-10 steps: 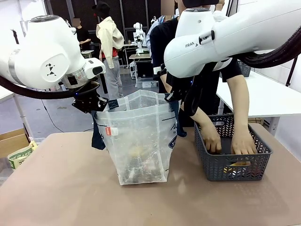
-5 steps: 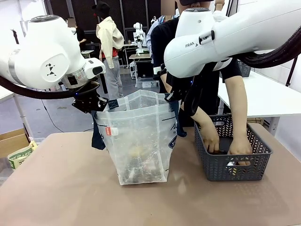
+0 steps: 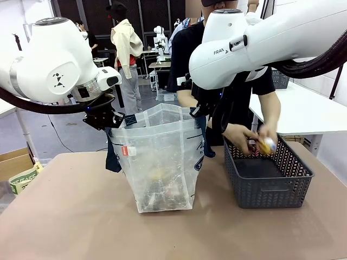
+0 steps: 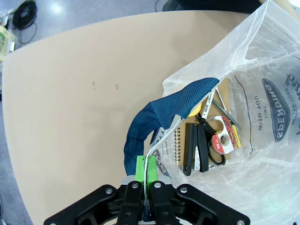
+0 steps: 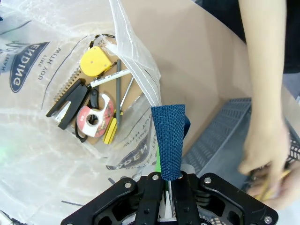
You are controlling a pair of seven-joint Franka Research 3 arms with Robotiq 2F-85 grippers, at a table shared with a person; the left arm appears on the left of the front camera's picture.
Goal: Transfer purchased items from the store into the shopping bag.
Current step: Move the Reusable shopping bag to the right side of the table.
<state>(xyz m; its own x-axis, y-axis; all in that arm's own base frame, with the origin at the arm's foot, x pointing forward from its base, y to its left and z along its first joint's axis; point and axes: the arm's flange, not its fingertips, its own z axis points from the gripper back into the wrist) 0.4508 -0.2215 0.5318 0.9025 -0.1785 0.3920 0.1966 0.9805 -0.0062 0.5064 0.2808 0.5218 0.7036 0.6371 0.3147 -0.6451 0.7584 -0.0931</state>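
Surface nearest you. The shopping bag stands upright on it, mid-surface, mouth spread.

Your left fingers are clamped shut on the bag's rim film, right beside the left strap. Your right fingers are closed on the opposite rim at the right strap.

Purchased items already at the bag's bottom: brown notebook, black stapler, tape roll, yellow tape measure.

Beyond the bag's right side, not touching it: grey basket. Above it the person's hands are raised, holding a small yellow-and-white piece.

Step in hand, I'd say: the person brings the next item over while you hold the mouth. The next move calls for no release on either side and a taut, wide rim, so the drop clears the right strap.
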